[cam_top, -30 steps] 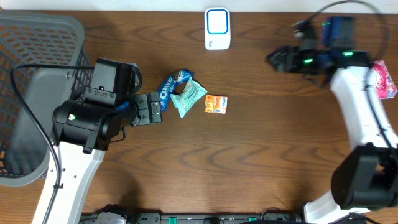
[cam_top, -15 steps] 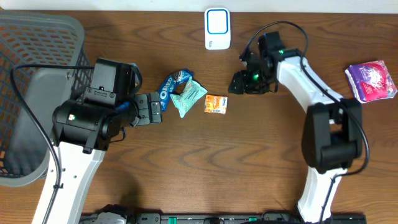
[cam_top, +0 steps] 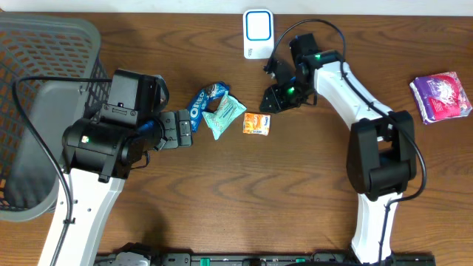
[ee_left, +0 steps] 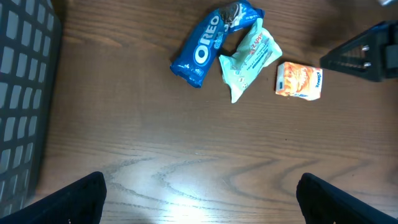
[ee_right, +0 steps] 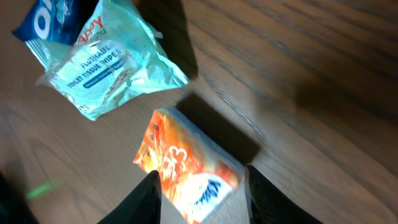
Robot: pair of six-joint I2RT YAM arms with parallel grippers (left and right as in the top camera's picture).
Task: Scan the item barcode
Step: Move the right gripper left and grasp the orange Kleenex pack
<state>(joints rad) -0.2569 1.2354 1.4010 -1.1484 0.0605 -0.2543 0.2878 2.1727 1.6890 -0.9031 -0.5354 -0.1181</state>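
Orange-and-white small soft pack (cam_top: 257,123) lies flat on the brown wood-grain table (cam_top: 259,192), approx mid-table, w/ its printed face up. No barcode shows on it in any view.

Just left of it: pale teal plastic pouch of toilet tissue wipes (cam_top: 223,114), tilted. Left of that, touching the pouch's far end, blue foil Oreo cookie wrapper (cam_top: 199,103), also on a slant. All 3 sit close together in a row.

R gripper (ee_right: 200,199) is over the orange pack. Wrist view shows a black finger on each side of the pack's near end, w/ the pack between them. The claw isn't pinching it, only flanking it. From overhead, the R arm reaches in from the right, tip just far-right of the pack.

L gripper (ee_left: 199,186) is released, jaws spread wide, nothing between them. It hangs just left of the Oreo wrapper, fingers pointing right toward it.

White rectangular scanner unit w/ blue-edged window (cam_top: 259,33) sits at the far edge, far side of the pack, apart from it.

Purple-pink plastic packet (cam_top: 441,96) lies far right, well apart from the rest.

Grey mesh plastic basket (cam_top: 44,29) fills the far-left corner.
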